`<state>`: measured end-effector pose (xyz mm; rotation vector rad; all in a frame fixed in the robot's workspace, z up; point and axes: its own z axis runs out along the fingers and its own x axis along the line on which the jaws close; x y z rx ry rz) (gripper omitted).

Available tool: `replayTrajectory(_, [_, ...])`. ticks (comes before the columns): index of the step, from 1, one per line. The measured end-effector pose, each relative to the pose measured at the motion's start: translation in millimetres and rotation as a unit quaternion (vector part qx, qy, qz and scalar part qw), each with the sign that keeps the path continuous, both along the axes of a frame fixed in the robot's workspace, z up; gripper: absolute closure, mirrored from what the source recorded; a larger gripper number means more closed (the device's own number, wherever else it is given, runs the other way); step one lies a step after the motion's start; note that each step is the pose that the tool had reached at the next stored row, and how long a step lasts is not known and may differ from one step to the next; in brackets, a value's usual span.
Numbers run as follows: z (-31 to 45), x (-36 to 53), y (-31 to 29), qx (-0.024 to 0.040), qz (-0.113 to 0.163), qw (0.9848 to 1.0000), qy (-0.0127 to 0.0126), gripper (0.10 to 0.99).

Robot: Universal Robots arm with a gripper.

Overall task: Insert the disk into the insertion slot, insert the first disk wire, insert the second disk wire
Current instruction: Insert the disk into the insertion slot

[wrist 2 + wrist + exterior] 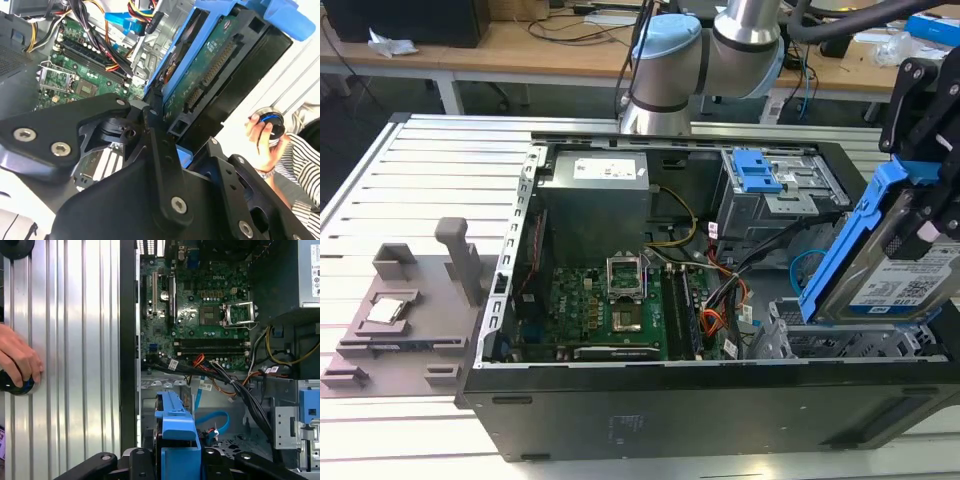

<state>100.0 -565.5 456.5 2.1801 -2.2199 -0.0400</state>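
One robot arm [670, 60] reaches over an open computer case [620, 400] lying on a slatted metal desk [430, 160]. Its black claw [920, 225] is clamped on the disk [900, 275] by the bright blue carrier [845, 240] that frames it. In the exterior view the disk hangs steeply tilted at the exterior view's right, label side showing. Its low end is just above the insertion slot [840, 345], the flat perforated grey bay at the case's near right corner. It has not gone into the slot; whether its low edge touches the cage cannot be told.

In the second wrist view the claw [185, 135] grips the carrier from both sides, and the disk [220, 65] shows its green circuit board and connector edge. In the first wrist view the claw [175, 460] holds the carrier [175, 425] edge-on over the bay.

Beyond the slot stands a taller grey cage [780, 200] with a blue tab [757, 170]. A loose blue cable [212, 420] lies between the two, among black and orange wires. The green motherboard [610, 310] fills the case floor, with the power supply [595, 185] behind it. A grey fixture [410, 300] sits on the desk at the exterior view's left, right beside the case.

A person's hand [17, 360] rests on the desk beside the case, holding a round black-and-blue object [270, 125].
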Motion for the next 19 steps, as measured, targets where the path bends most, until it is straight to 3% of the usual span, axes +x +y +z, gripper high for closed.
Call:
replayTrajectory(4, [-11.2,0.0,9.3,0.0000,0.000,1.0000,0.0000,0.722])
replayTrajectory(7, [-18.6,-0.1,12.0,-0.0001,0.006,1.0000,0.0000,0.722])
replayTrajectory(10, [-21.5,0.0,16.6,0.0004,0.008,1.0000,0.0000,0.722])
replayTrajectory(19, [-33.2,-1.9,17.6,0.0008,0.012,0.9999,0.0000,0.722])
